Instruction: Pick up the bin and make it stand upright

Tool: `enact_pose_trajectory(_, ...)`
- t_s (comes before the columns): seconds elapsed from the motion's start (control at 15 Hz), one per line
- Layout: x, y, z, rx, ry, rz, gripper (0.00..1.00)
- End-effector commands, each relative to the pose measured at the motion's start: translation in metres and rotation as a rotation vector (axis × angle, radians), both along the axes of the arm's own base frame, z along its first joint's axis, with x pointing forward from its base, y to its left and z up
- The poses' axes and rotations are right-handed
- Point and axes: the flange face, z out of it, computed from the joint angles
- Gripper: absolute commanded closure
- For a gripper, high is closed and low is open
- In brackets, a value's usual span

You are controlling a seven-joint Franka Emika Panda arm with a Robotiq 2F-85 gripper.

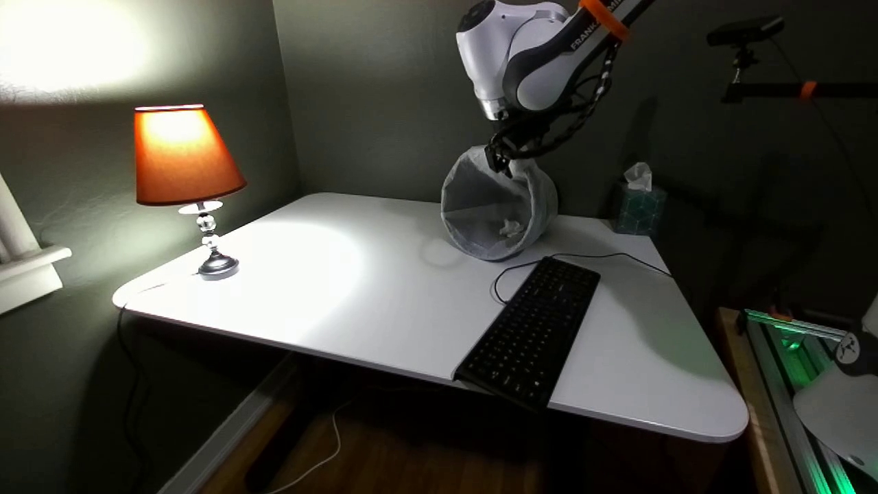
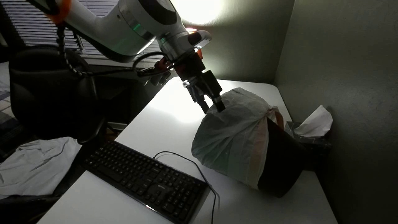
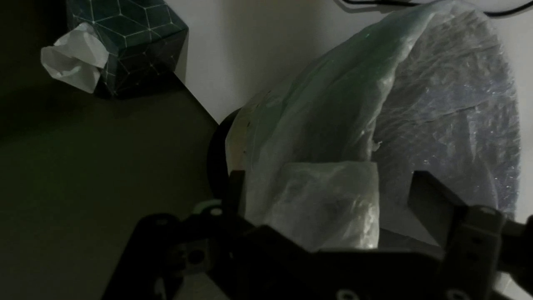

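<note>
Bin [image 2: 248, 143] with a whitish liner [image 3: 449, 108] lies on its side on the white table [image 1: 384, 309], its mouth turned away from the tissue box [image 1: 639, 211]. At its upper rim is the gripper [image 2: 213, 108], whose fingers [image 3: 435, 204] stand wide apart; in the wrist view this rim lies between them, but whether they touch it, one cannot tell. Near the bin is a black keyboard [image 1: 531, 329]; well apart stands a lit lamp [image 1: 182, 158].

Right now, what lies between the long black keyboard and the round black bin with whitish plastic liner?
In both exterior views, a thin black cable runs between the keyboard and bin.
</note>
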Motion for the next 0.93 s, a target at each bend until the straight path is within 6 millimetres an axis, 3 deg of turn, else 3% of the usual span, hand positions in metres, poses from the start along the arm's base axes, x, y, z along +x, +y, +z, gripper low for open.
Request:
enact_pose_trajectory(0.0,0.011,-0.007,-0.01,-0.022,0.005,-0.015,0.0)
enact_pose_trajectory(0.07,0.013,-0.009,-0.012,-0.022,0.009,-0.016,0.0)
enact_pose_trajectory(0.2,0.016,-0.011,-0.014,-0.023,0.008,-0.022,0.27)
enact_pose_trajectory(0.73,0.023,-0.018,-0.018,-0.034,0.033,-0.031,0.89)
enact_pose_trajectory(0.87,0.024,-0.02,-0.015,-0.028,0.04,-0.04,0.99)
